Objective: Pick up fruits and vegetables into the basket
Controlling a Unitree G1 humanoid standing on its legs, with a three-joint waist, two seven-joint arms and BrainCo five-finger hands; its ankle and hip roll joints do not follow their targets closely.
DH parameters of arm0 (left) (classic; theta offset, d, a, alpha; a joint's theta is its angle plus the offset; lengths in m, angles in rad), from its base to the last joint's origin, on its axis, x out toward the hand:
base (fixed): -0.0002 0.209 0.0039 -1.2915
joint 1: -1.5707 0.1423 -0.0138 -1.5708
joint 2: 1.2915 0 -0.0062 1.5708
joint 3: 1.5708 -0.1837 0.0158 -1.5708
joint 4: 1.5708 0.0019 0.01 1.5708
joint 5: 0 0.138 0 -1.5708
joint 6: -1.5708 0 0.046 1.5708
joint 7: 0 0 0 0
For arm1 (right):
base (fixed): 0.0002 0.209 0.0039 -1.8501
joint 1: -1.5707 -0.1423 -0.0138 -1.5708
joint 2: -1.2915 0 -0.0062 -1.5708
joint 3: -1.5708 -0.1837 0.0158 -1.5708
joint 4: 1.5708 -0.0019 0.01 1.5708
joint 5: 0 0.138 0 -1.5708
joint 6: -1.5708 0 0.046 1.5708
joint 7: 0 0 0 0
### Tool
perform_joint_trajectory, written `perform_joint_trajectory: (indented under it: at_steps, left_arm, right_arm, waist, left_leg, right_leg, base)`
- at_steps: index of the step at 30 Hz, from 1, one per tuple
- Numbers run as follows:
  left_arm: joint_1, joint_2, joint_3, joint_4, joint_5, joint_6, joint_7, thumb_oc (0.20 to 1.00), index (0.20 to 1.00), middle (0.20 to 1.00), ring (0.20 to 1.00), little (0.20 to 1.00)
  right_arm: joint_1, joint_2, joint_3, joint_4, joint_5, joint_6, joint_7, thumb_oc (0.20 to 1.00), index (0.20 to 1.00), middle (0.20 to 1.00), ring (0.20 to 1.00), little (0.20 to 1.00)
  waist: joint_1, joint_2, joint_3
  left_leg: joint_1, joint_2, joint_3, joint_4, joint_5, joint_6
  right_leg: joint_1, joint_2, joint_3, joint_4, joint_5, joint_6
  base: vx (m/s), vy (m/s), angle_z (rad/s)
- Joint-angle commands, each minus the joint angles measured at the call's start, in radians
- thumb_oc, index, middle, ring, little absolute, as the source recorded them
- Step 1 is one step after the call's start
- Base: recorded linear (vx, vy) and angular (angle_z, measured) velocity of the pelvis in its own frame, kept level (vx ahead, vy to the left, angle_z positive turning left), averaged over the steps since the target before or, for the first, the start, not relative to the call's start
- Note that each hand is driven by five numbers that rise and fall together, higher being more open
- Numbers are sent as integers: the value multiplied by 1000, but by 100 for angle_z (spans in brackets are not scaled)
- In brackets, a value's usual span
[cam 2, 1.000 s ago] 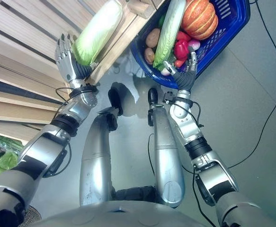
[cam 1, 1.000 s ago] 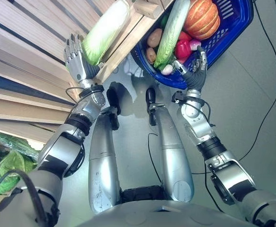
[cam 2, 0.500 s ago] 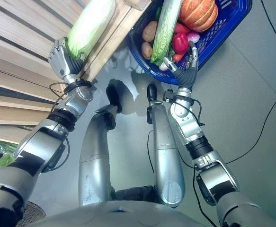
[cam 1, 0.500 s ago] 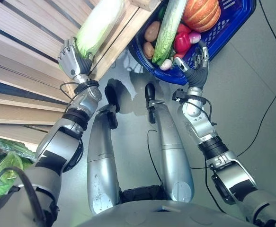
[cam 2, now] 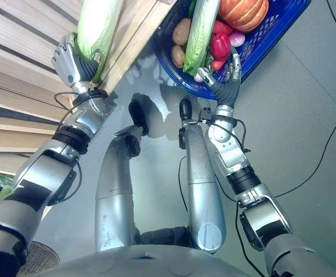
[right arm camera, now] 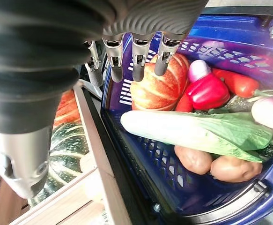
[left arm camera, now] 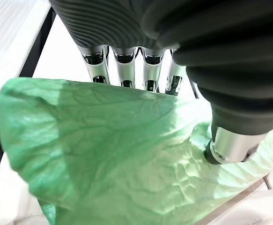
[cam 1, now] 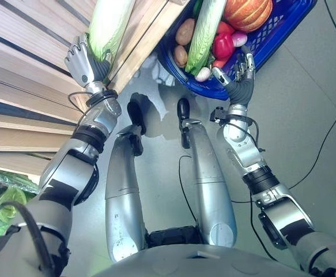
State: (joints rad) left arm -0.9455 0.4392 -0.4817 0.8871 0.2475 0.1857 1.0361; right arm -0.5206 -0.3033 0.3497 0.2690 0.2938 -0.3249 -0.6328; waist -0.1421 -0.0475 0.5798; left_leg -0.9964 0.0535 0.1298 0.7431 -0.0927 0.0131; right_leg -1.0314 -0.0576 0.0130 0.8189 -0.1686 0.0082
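Grasp step: napa cabbage [cam 1: 104,26] is wrapped by the curled fingers of the left hand [cam 1: 82,60] on the wooden shelf [cam 1: 35,69], not yet lifted. Blue basket [cam 1: 283,32] (already part-filled) is under the open right hand [cam 1: 240,75], fingers relaxed, nothing gripped. Next, a lift and carry across to the basket is likely needed.

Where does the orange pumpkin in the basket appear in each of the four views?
Left eye view: pumpkin at the top edge, in the blue basket.
Right eye view: same place, top edge.
Left wrist view: not in it; the left robot hand grips a cabbage.
Right wrist view: centre, just past the right robot hand.
Shared landmark: the red pepper beside it.
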Motion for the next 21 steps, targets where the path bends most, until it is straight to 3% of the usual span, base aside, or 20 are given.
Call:
perform_joint_trajectory:
  at_steps: [1, 6, 12, 21]
  left_arm:
    - [33, 69, 62, 8, 45, -83, 96, 200, 200, 200, 200, 200]
    - [126, 86, 120, -64, 90, -157, 141, 200, 200, 200, 200, 200]
    - [258, 82, 164, -186, 157, -201, 159, 200, 200, 200, 200, 200]
    - [370, 98, 174, -305, 193, -220, 147, 200, 200, 200, 200, 200]
  right_arm:
    - [63, 7, -6, -96, -3, -67, 23, 1000, 1000, 1000, 1000, 1000]
    - [97, 14, -19, -116, -6, -68, 44, 1000, 1000, 1000, 1000, 1000]
    - [133, 13, -28, -133, -5, -80, 51, 1000, 1000, 1000, 1000, 1000]
    - [173, -12, -57, -145, 21, -88, 79, 1000, 1000, 1000, 1000, 1000]
  waist:
    - [24, 7, -60]
    - [44, 19, -60]
    - [67, 24, -60]
    - [88, 20, -60]
  left_leg:
    - [115, -35, 12, -80, -71, -56]
    - [224, -48, 1, -156, -47, -63]
    - [337, -59, -19, -233, -27, -67]
    - [452, -74, -47, -317, 3, -61]
  right_leg:
    - [119, 19, -92, -97, 34, 59]
    - [243, 19, -104, -190, 47, 57]
    - [367, 24, -115, -277, 47, 48]
    - [500, 30, -123, -375, 55, 37]
  base:
    - [0, 0, 0]
    - [10, -7, 5]
    - [17, -6, 14]
    - [22, 2, 7]
